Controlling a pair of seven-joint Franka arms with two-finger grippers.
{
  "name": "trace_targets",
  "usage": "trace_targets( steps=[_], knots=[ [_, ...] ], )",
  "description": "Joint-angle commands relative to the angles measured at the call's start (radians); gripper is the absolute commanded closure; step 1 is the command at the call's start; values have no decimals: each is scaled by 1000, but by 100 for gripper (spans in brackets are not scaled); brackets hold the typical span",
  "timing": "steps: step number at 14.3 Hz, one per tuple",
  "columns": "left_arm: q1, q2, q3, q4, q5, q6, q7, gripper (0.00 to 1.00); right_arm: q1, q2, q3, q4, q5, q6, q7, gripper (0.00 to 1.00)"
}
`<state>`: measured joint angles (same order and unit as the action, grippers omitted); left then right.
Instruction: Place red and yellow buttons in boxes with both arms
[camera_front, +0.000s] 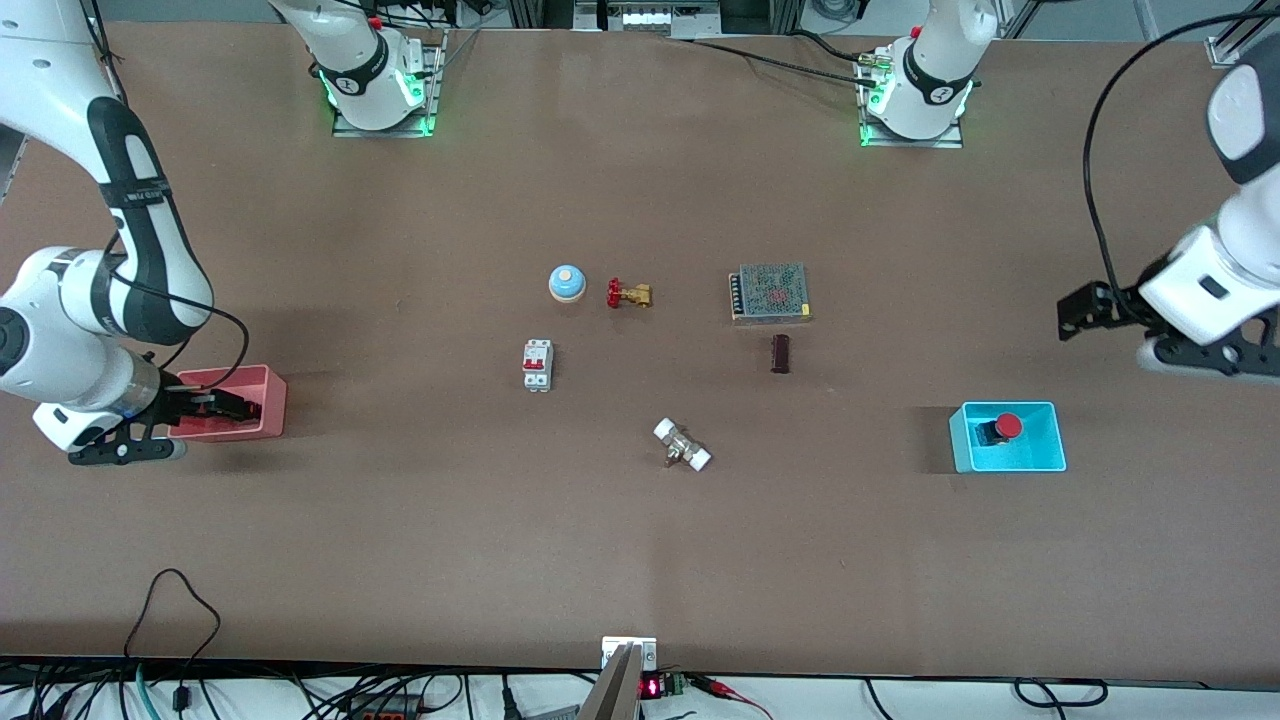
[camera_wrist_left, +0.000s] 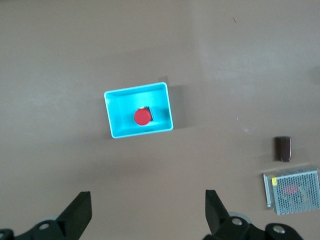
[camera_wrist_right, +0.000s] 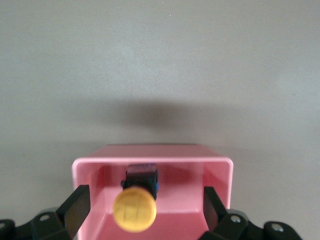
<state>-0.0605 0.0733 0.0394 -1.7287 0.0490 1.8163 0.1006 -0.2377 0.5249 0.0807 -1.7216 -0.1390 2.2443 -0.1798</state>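
With both grippers' fingers open, left gripper (camera_wrist_left: 145, 212) over bare table at the cyan box's (camera_front: 1040, 462) 1 o'clock and right gripper (camera_wrist_right: 142, 210) over the pink box (camera_wrist_right: 220, 172) holding the yellow button (camera_wrist_right: 135, 210), I worry lifting clips its rim.

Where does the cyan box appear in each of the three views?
Front view: the cyan box sits toward the left arm's end of the table, with the red button inside.
Left wrist view: the cyan box is near the picture's middle, above the open left pincer.
Right wrist view: not in it.
Shared landmark: the grey mesh-topped unit.
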Motion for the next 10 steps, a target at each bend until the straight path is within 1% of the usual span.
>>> trace_targets(
  steps=[1, 2, 3, 5, 6, 8, 10],
  knots=[
    [8, -92, -42, -80, 28, -6, 24, 0, 3, -130, 25, -12, 13, -125, -6, 0],
    [8, -90, -47, -51, 17, -68, 22, 0, 6, -182, 43, -12, 13, -167, -3, 0],
    [8, -87, -47, -32, 8, -101, 13, 0, 23, -233, 51, -10, 16, -220, 6, 0],
    [16, -76, -32, -17, -52, -101, 10, 0, 63, -327, 51, -10, 22, -331, 63, 0],
    [33, -66, -30, -5, -60, -101, 10, 0, 93, -362, 53, -9, 38, -382, 95, 0],
    [39, -56, -38, 9, -49, -100, 21, 0, 138, -428, 56, -4, 62, -465, 167, 0],
    [38, -56, -44, 11, -41, -98, 19, 0, 155, -460, 85, 25, 62, -531, 209, 0]
  ],
)
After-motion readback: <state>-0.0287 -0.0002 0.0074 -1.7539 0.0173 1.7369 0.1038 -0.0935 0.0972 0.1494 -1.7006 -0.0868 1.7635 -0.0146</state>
